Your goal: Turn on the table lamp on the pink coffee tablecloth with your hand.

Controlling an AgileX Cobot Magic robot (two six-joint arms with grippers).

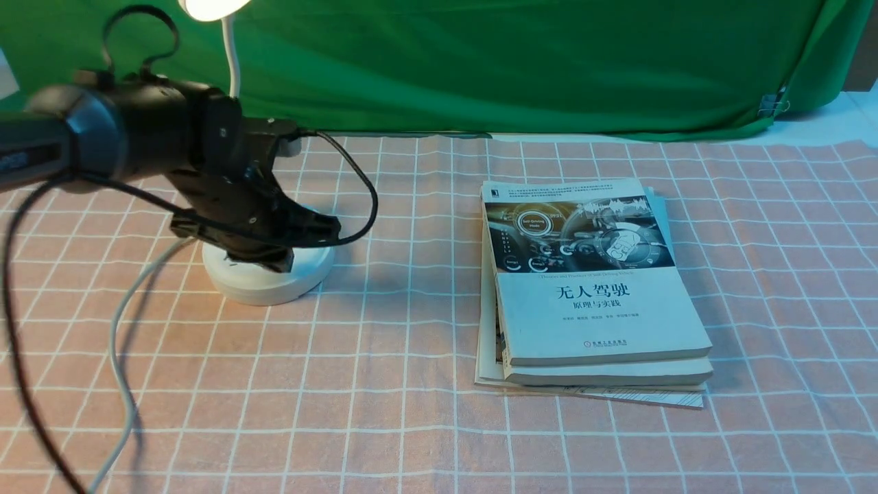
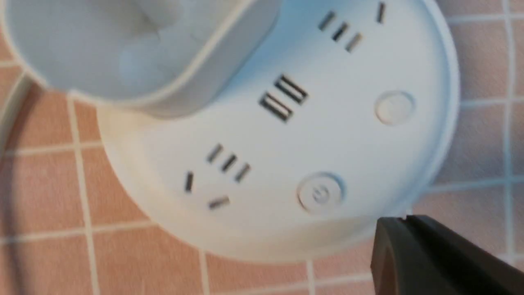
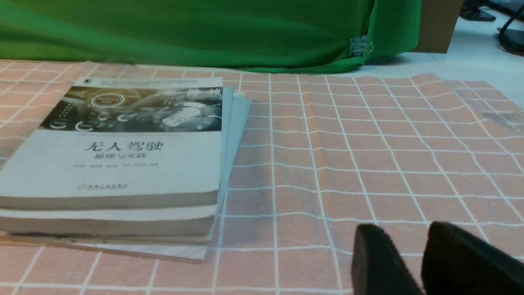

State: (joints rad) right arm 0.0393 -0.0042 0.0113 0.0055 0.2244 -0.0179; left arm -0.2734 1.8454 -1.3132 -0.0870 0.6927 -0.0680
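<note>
backdrop: green cloth (image 1: 480, 62) across the top of the front view, binder clip (image 1: 774, 104) at its right end
surface: pink coffee tablecloth (image 1: 384, 412), white grid, lightly creased, fills the rest of the frame
table lamp (image 1: 274, 287): left of centre in the front view, round white base flat on the cloth
lamp neck (image 1: 233, 62): thin, rises behind the arm to the top edge
lamp head (image 1: 206, 7): cut off by the upper-left edge, glowing bright
left gripper (image 1: 326, 230): low over the base, hides most of its top; fingers look pressed together, only a thin seam shows in the left wrist view
tip vs power button (image 2: 320, 193): tip is beside the button at the base rim, not on it; contact with the base unclear
second button (image 2: 394, 107): uncovered, further along the rim
cup holder (image 2: 123, 49): blurred, at the back of the base
grey cord (image 1: 120, 343): runs from the base to the lower-left corner
black cable (image 1: 367, 199): loops off the wrist over the cloth
books (image 1: 590, 295): stack right of centre, well apart from the lamp
right gripper (image 3: 407, 241): fingers spread, nothing held, cloth shows between them, books off to its side
</note>
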